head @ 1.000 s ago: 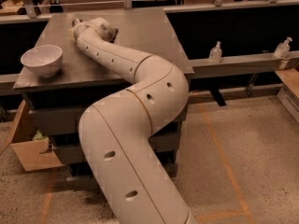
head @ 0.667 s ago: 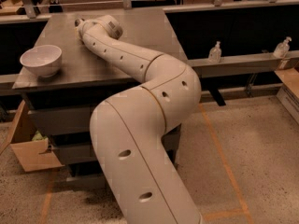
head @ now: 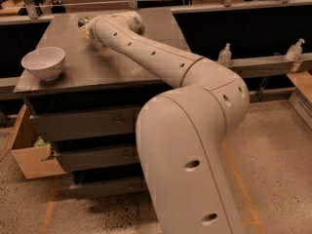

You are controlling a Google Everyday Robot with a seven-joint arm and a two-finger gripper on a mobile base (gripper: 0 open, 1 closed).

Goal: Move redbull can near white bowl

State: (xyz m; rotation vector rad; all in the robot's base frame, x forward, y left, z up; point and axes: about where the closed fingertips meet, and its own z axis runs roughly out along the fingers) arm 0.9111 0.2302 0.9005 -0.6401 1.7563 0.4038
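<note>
The redbull can cannot be picked out with any certainty in the camera view. The only hint is a small dark, rounded shape [head: 83, 21] peeking out just beyond the end of the arm, toward 11 o'clock on the worktop [head: 112, 65]; whether that is the can or part of the robot cannot be told.

The white bowl [head: 43, 62] stands upright near the 8 o'clock corner of the worktop, close to the left edge and the front edge, with nothing touching it.

The cream-coloured arm [head: 195, 82] rises from the bottom of the view, bends at a thick elbow at about 3 o'clock, and reaches across the worktop to the far left. Its wrist lies low over the surface at 11 o'clock. The claw [head: 87, 28] sits at that end, mostly hidden behind the wrist, so how wide it stands and whether it holds anything cannot be told. It is well apart from the bowl, which lies toward 7 o'clock from it.

Below the worktop are grey drawers [head: 87, 126]. A cardboard box [head: 29, 157] sits on the speckled floor at 8 o'clock. Two clear pump bottles [head: 224, 55] [head: 295, 49] stand on a ledge at 2 o'clock.
</note>
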